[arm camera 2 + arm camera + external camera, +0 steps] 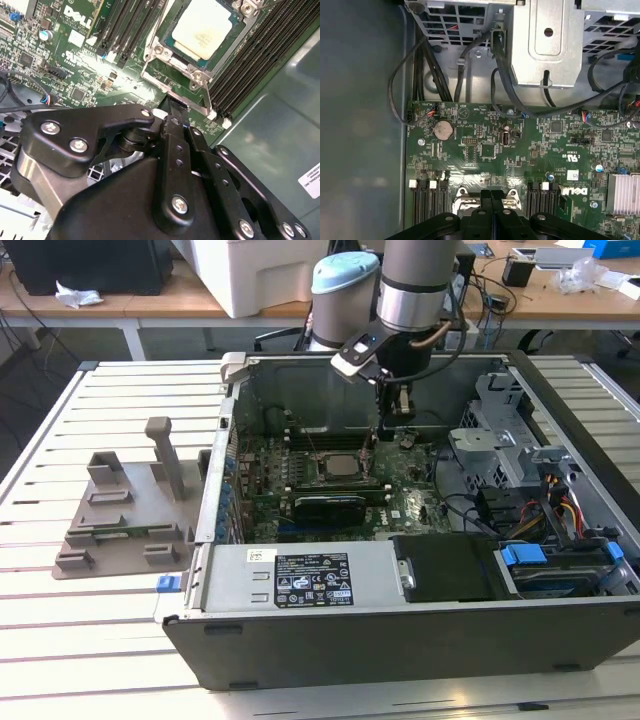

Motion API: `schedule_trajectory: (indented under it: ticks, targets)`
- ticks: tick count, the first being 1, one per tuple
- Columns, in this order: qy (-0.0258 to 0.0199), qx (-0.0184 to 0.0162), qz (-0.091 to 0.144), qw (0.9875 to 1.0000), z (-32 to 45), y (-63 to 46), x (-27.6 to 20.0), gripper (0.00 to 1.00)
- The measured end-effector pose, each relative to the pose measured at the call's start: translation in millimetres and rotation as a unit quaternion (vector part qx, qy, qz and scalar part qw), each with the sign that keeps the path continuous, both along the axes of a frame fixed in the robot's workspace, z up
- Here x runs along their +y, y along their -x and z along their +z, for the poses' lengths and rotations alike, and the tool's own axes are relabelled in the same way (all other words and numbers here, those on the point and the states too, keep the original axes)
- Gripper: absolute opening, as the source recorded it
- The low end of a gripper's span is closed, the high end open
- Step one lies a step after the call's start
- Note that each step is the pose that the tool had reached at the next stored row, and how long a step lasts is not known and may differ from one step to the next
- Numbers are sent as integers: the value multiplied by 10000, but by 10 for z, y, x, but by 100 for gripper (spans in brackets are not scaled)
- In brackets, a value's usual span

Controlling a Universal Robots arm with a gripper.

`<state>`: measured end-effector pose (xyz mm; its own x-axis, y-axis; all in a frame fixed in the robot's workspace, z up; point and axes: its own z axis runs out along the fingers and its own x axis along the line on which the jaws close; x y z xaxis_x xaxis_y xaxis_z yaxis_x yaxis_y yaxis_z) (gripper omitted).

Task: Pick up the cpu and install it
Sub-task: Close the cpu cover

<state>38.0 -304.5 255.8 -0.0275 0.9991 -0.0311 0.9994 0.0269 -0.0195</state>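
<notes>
The cpu (341, 468) (202, 29), a pale silvery square chip, lies flat in the dark metal-framed socket (322, 478) (165, 52) on the green motherboard (400, 505) inside the open computer case. My gripper (384, 436) (176, 106) (491, 196) hangs low over the board just beside the socket's edge, towards the exterior view's right of the chip. Its two black fingers (484, 200) are pressed together, with nothing visible between them. Their tips sit at the socket's metal frame and lever (206, 97).
The case walls (230, 420) enclose the work area. A drive cage (495, 430) with cables, memory slots (250, 65), a heatsink (624, 192) and a power supply (300, 580) surround the socket. A grey plastic fixture (130, 510) with upright posts stands on the slatted table (60, 640).
</notes>
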Motion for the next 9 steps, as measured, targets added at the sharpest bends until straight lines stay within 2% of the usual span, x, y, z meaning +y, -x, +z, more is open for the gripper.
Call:
schedule_trajectory:
  ticks: [9]
  targets:
    - [1,0,0,10000,-15,141,0,11]
